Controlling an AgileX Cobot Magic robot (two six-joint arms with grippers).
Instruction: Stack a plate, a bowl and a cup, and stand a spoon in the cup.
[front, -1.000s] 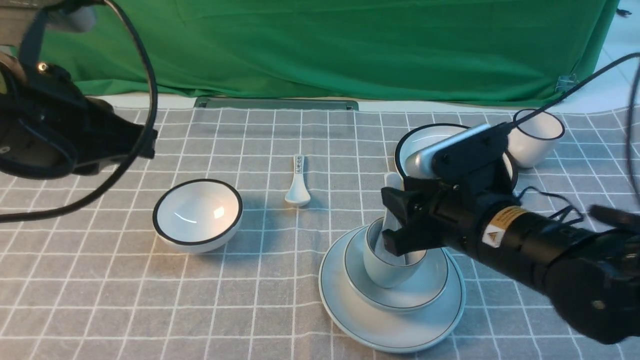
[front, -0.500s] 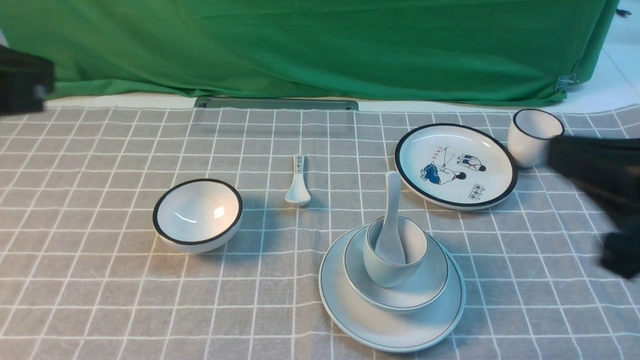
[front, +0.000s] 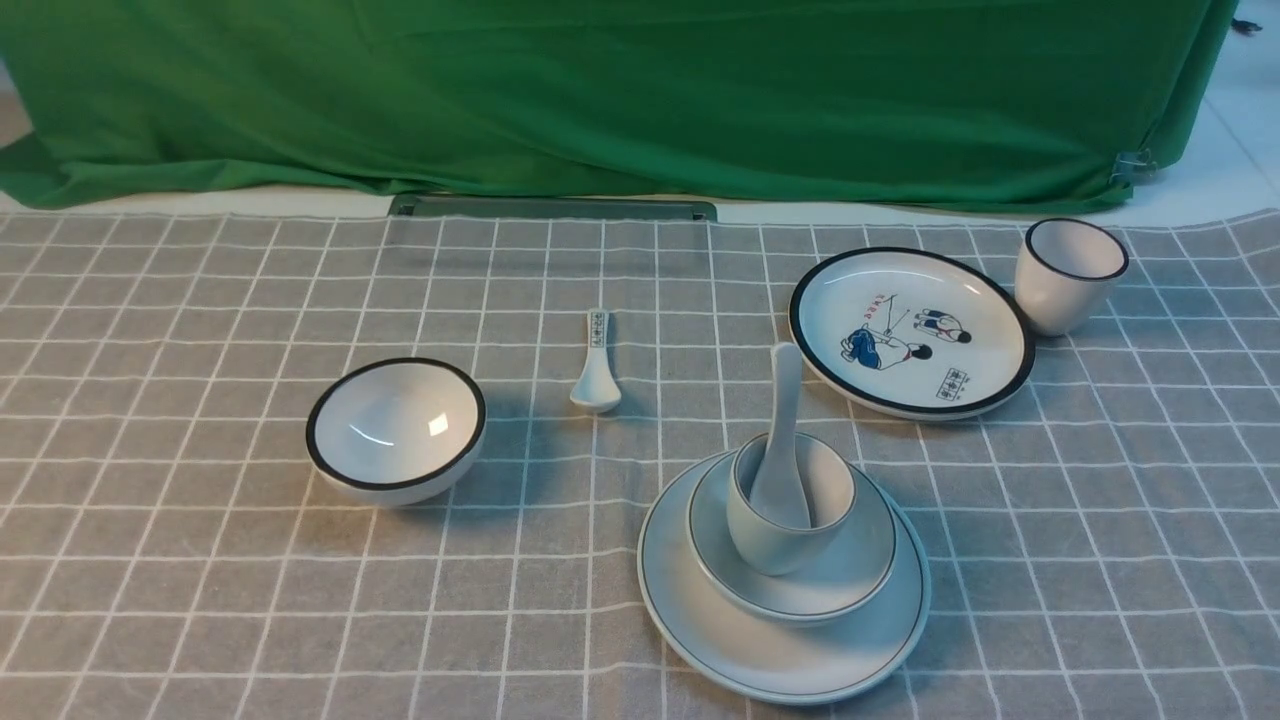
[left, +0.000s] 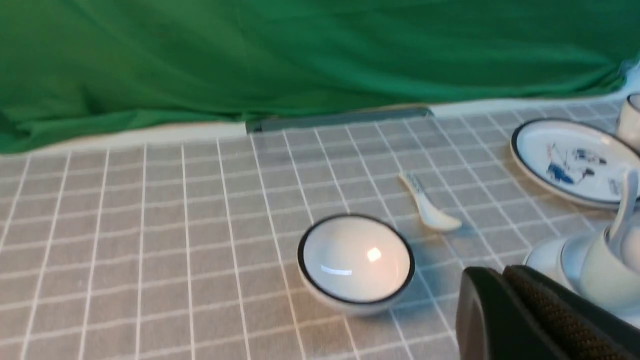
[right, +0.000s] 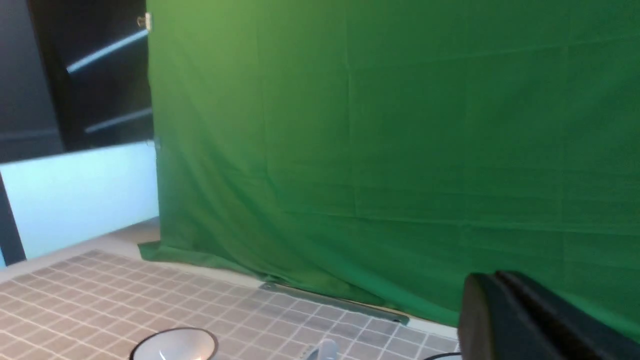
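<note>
The plain plate (front: 700, 620) lies on the checked cloth at front centre-right. The pale bowl (front: 860, 575) sits in it and the small cup (front: 775, 545) sits in the bowl. The plain white spoon (front: 783, 420) stands in the cup, handle leaning toward the back. Neither arm shows in the front view. My left gripper (left: 502, 272) is shut and empty, off to the left of the stack, whose cup (left: 607, 280) and spoon (left: 625, 205) show at that view's edge. My right gripper (right: 492, 277) is shut and empty, raised and facing the green backdrop.
A black-rimmed bowl (front: 396, 430) stands at the left. A small marked spoon (front: 596, 370) lies in the middle. The cartoon plate (front: 910, 330) and a black-rimmed cup (front: 1068, 272) are at the back right. A green cloth hangs behind the table.
My right gripper let go of the spoon, which stays standing in the cup, and pulled back to the right out of the front view. The left arm also left the front view.
</note>
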